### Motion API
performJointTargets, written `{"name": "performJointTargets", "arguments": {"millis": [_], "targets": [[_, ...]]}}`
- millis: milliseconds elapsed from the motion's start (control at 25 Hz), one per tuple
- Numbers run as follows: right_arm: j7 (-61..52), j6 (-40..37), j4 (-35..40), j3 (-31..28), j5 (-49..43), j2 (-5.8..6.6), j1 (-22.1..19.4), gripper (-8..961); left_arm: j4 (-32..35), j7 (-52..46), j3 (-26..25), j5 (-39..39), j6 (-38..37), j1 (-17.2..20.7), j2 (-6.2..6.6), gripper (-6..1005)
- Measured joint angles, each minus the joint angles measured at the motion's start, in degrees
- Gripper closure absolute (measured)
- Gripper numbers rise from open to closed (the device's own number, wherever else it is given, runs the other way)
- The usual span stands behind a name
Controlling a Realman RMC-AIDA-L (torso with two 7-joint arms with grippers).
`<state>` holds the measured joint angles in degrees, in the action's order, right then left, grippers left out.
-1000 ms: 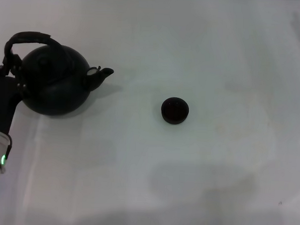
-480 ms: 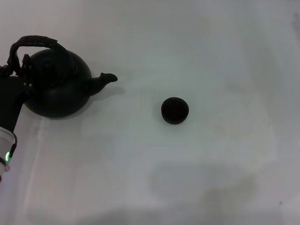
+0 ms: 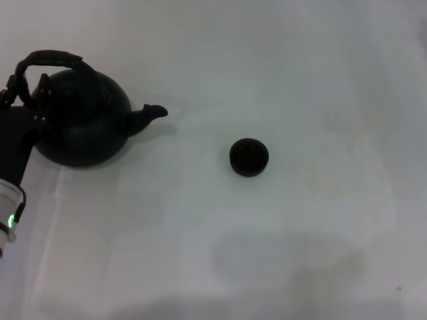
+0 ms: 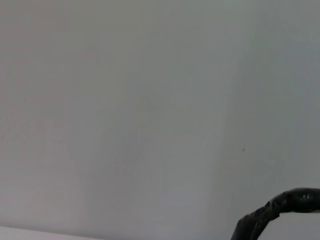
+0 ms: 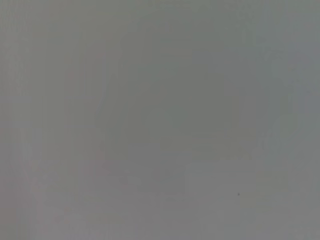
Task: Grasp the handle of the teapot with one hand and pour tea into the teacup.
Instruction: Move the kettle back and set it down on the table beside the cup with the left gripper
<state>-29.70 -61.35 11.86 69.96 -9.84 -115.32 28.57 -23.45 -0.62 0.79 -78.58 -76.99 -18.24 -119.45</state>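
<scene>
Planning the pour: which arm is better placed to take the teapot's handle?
Left. The left hand is already at the handle on the teapot, spout aimed toward the teacup. The right arm is out of the head view.

**Left arm at the pot's handle**

The teapot point(image 3: 84, 122) sits near the table's point(image 3: 280, 262) left edge, spout aimed at the teacup point(image 3: 249, 157), which stands alone, well apart, mid-table. The left gripper point(image 3: 19, 95) is right at the near end of the arched handle point(image 3: 51, 59), its fingers hard to read.
</scene>
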Motion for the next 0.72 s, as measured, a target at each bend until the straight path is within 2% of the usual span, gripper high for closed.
{"name": "performJointTargets", "arguments": {"millis": [200,400,640,720], "targets": [[0.0,0.0,0.0,0.0,0.0,0.0,0.0,97,0.1,-1.5,0.4,-0.3,-1.7,0.6,0.05,599],[0.0,0.0,0.0,-0.3,0.0,0.03,0.0,97,0.0,-1.6,0.7,-0.5,-4.3,1.9,0.04,372],[0.0,0.0,0.0,-1.1,0.0,0.1,0.1,97,-0.2,-1.6,2.6,-0.6,-7.0,3.6,-0.03,149],[0.0,0.0,0.0,-1.4,0.0,0.15,0.1,97,-0.2,-1.8,2.9,-0.6,-7.2,3.9,-0.04,135]]}}
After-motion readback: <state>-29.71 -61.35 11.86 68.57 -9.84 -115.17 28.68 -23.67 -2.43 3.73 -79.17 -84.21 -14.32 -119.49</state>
